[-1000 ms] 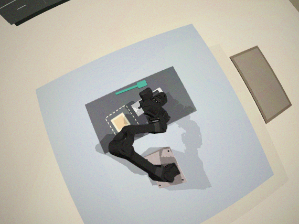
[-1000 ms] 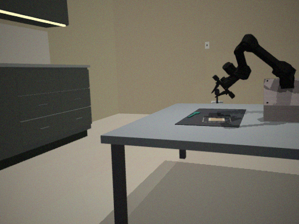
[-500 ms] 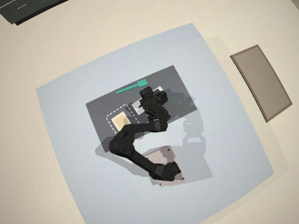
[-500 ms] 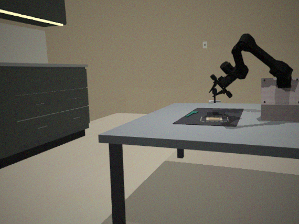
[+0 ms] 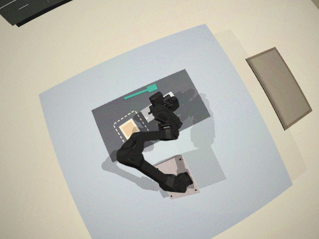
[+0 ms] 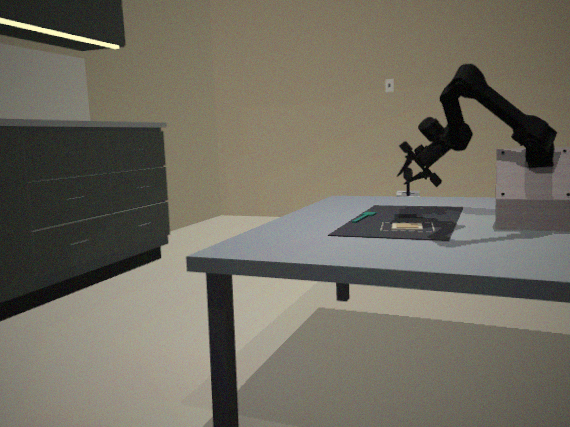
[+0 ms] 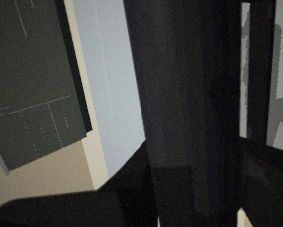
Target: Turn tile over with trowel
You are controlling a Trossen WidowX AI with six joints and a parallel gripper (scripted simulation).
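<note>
The tile [image 5: 128, 128] [image 6: 407, 226] lies flat on the mat [image 5: 193, 107] [image 6: 350, 231], tan centre and pale border up, with no dark mark visible. What shows of it is within the dashed outline [image 5: 124, 117] [image 6: 381, 227]; the arm hides its lower corner in the top view. My gripper [image 6: 406, 177] is shut on the small trowel and holds it above the mat, beyond the tile in the exterior view. The trowel's pale blade [image 5: 145, 115] [image 6: 414, 193] is roughly level, off the tile. In the wrist view a wide dark shape hides the fingertips.
A teal flat-bladed tool [image 5: 151, 88] [image 6: 364, 217] lies along the mat's far edge. The arm's pinkish base block [image 5: 168, 165] [image 6: 512, 176] stands on the blue-grey table [image 5: 84, 101] [image 6: 280, 246]. Dark cabinets [image 5: 25, 0] [image 6: 90, 181] stand away from the table.
</note>
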